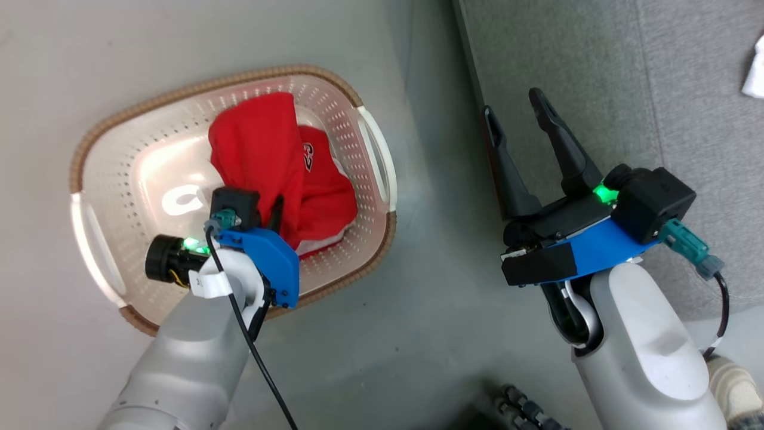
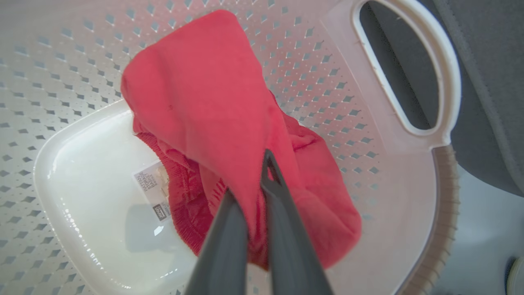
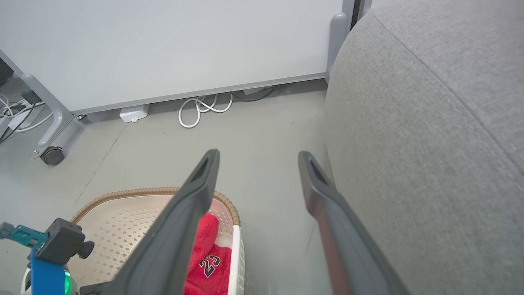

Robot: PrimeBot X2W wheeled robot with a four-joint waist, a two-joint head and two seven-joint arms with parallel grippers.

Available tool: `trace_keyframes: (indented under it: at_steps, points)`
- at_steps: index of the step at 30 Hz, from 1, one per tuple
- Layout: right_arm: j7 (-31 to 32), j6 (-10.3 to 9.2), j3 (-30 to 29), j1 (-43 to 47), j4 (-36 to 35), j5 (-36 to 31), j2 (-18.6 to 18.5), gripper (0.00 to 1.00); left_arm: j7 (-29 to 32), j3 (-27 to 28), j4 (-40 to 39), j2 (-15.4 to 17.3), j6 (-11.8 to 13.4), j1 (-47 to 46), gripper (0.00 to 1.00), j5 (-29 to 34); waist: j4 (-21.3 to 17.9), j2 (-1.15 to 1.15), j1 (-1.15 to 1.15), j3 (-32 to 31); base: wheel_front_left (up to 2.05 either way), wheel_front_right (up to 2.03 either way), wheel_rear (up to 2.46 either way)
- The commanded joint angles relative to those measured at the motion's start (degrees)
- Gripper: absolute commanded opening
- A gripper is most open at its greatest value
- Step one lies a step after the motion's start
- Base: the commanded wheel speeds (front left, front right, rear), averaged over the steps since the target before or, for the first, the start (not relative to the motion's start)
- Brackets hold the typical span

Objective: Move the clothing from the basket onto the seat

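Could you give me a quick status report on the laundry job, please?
Left gripper shut on the clothing, inside the basket. Right gripper open, empty, by the seat. Nothing seen blocking the lift.

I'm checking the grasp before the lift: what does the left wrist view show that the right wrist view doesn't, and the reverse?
Left wrist view: the left gripper shut on a fold of the red clothing, and a label sticker on the bottom of the basket.
Right wrist view: the right gripper open and holding nothing, white cables on the floor, and a number logo on the clothing.
Both: the basket, the clothing in it, and the grey seat beside it.
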Motion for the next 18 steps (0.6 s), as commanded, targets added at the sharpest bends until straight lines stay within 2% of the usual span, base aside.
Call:
trace_keyframes:
  at_steps: [1, 8, 18]
  points:
    - [-0.1, 0.01, 0.0, 0.2, 0.9, -0.4, 0.1, 1.0, -0.5, -0.5, 0.0, -0.1, -0.3, 1.0, 0.0, -0.3, 1.3, 0.0, 0.0, -3.9, 0.0, 0.0, 0.0]
    - [1.6, 0.01, -0.2, 3.7, 3.4, -2.2, 0.0, 1.0, -1.3, -2.4, -3.2, -0.8, -0.3, 4.9, 0.0, -1.1, 4.5, 0.0, 0.0, -14.2, 0.0, 0.0, 0.0]
    - [5.8, 0.02, -1.7, 10.3, 5.0, -3.8, -0.4, 1.0, -1.5, -8.6, -13.3, -1.1, -0.3, 10.7, 0.0, -5.2, 10.4, 0.0, 0.0, -30.3, 0.0, 0.0, 0.0]
